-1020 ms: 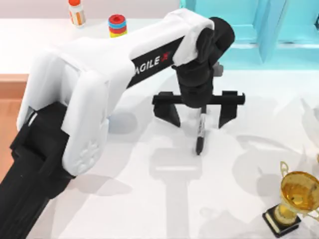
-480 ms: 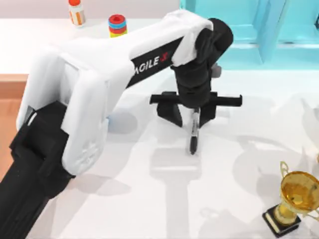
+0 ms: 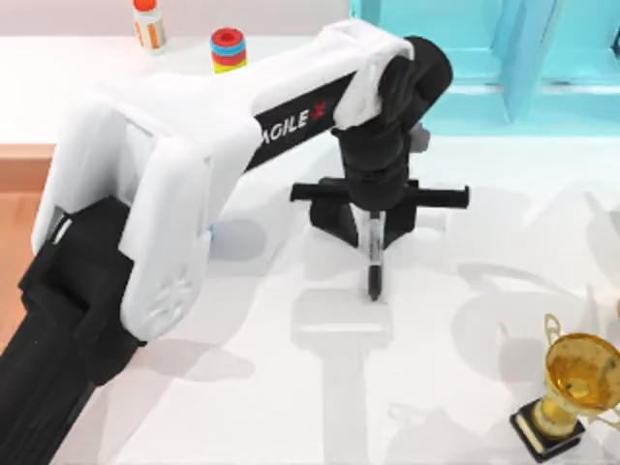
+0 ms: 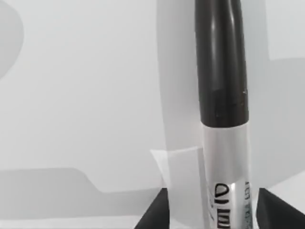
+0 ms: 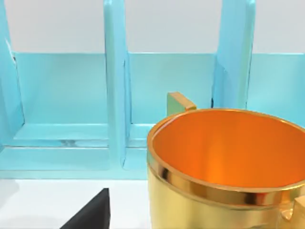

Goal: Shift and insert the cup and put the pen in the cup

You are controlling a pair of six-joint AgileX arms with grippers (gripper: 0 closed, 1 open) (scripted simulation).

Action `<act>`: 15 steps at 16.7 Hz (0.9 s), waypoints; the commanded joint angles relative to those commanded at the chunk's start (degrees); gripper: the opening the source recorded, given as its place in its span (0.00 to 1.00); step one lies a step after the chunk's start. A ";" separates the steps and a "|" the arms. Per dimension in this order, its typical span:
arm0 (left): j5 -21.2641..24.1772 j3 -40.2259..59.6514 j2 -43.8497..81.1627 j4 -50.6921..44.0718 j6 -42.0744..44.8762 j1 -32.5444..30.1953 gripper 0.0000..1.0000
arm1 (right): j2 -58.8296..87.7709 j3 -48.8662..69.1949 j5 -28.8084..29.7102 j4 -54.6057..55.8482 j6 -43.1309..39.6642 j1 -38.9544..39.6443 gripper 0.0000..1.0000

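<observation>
The pen [image 3: 373, 257], a slim black marker with a white labelled middle, lies on the white table [image 3: 291, 387] near the centre, its cap toward the front. My left gripper [image 3: 371, 221] reaches straight down over the pen's rear end, with its two black fingers still open on either side of the barrel. In the left wrist view the pen [image 4: 224, 119] runs between the two dark fingertips [image 4: 155, 217]. A black corner of my right gripper [image 5: 90, 214] shows beside the gold trophy [image 5: 228, 167]. The cup is out of view.
A gold trophy [image 3: 576, 387] on a black base stands at the front right. A turquoise rack [image 3: 504, 58] runs along the back right. An orange-capped bottle [image 3: 147, 24] and a stack of coloured rings [image 3: 229, 48] sit at the back left.
The left gripper's fingers have closed in from wide apart towards the pen's sides. The gripper and pen have shifted slightly left.
</observation>
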 joint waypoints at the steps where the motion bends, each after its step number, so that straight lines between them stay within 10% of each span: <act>1: -0.01 -0.12 -0.11 -0.02 -0.06 -0.06 0.00 | 0.00 0.00 0.00 0.00 0.00 0.00 1.00; 15: -1.22 -20.25 -24.40 -3.28 -8.29 -8.08 0.00 | 0.00 0.00 0.00 0.00 0.00 0.00 1.00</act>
